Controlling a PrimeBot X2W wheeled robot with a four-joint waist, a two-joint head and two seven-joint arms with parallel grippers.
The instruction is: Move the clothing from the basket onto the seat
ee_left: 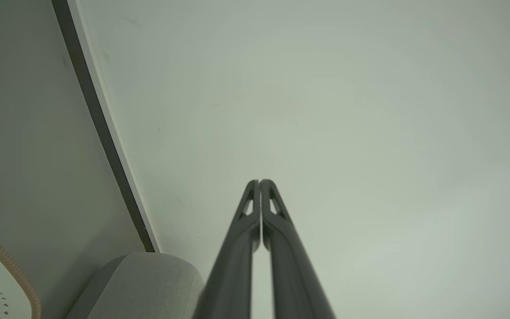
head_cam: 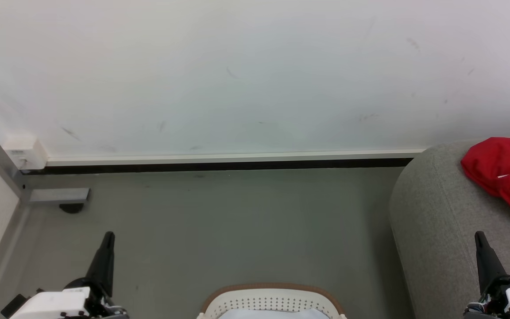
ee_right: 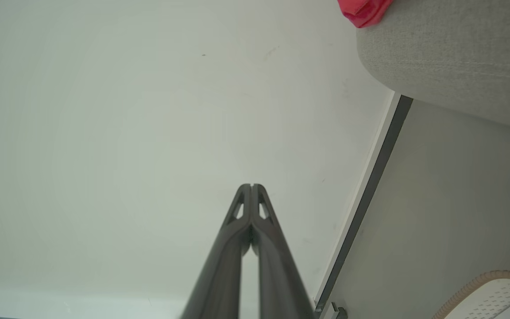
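Note:
Red clothing (head_cam: pixel 505 173) lies crumpled on the grey seat (head_cam: pixel 441 221) at the right edge of the head view; a red corner of clothing (ee_right: pixel 363 11) also tops the seat (ee_right: pixel 454 57) in the right wrist view. The white holed basket (head_cam: pixel 272 303) with its brown rim sits at the bottom centre, something pale inside it. My left gripper (head_cam: pixel 109 237) is shut and empty at the lower left, over the floor. My right gripper (head_cam: pixel 479 237) is shut and empty at the lower right, over the seat's front. Both wrist views show closed fingertips (ee_left: pixel 260 182) (ee_right: pixel 252 186) against the wall.
A white wall with a dark skirting strip (head_cam: pixel 228 166) runs across the back. A metal frame leg (head_cam: pixel 58 196) and a white wall box (head_cam: pixel 27 153) stand at the far left. Grey floor (head_cam: pixel 237 230) lies between the basket and the wall.

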